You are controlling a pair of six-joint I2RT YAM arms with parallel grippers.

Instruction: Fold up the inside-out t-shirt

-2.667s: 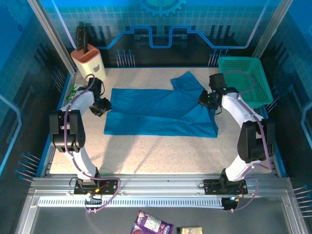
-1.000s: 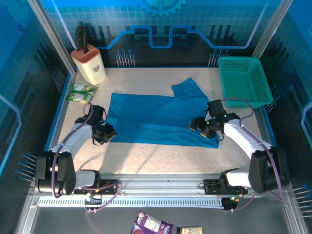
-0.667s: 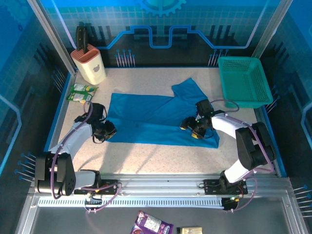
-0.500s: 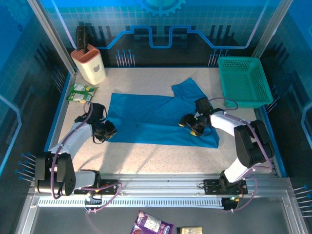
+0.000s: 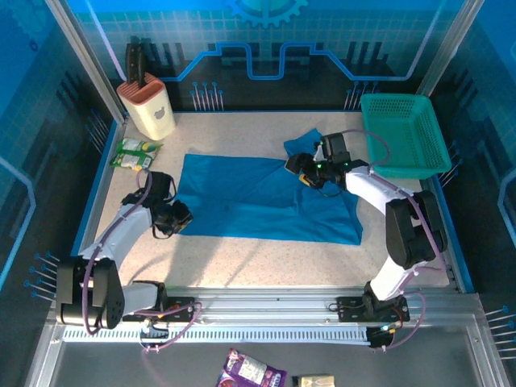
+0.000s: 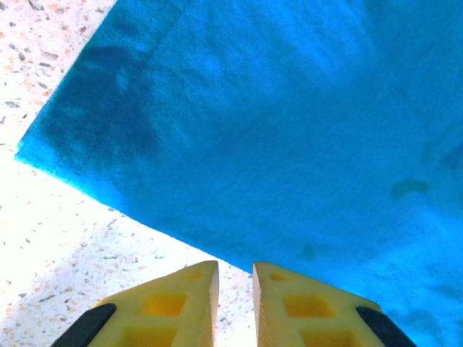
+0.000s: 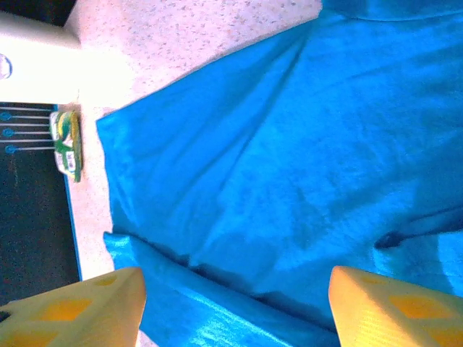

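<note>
Speckled desk [image 5: 242,250]: t-shirt [image 5: 258,197] flat; left gripper [image 5: 181,218] nearly closed, empty, 9 o'clock; right gripper [image 5: 305,171] wide, empty, 1 o'clock.

Overhead light falls bright but uneven on the counter [image 5: 242,258]; the surrounding walls stay dim. In both wrist views the bare counter glares to near white. The t-shirt [image 6: 289,130] appears soft, and the yellow fingertips [image 7: 79,311] blur at the frame edge.

Left gripper [image 6: 235,289] low, fingers [image 6: 181,300] nearly together, nothing between. Right gripper [image 7: 235,311] raised, fingers [image 7: 87,307] spread wide.
</note>
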